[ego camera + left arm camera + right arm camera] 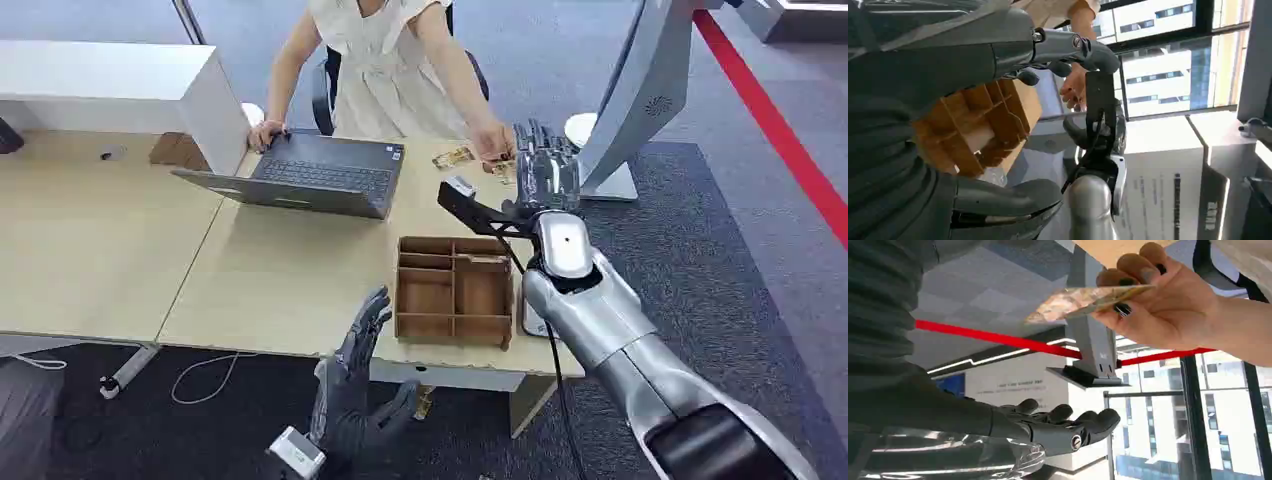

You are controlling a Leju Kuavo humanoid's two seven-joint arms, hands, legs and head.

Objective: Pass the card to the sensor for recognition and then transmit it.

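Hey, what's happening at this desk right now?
A person's hand holds a card out toward the robot's right hand, which reaches over the desk with its fingers apart, holding nothing. The left hand hangs open below the desk edge. A wooden tray and a laptop sit on the desk.

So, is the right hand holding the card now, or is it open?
Open. The right hand has its fingers stretched out with nothing in them; the card is pinched by the person's hand.
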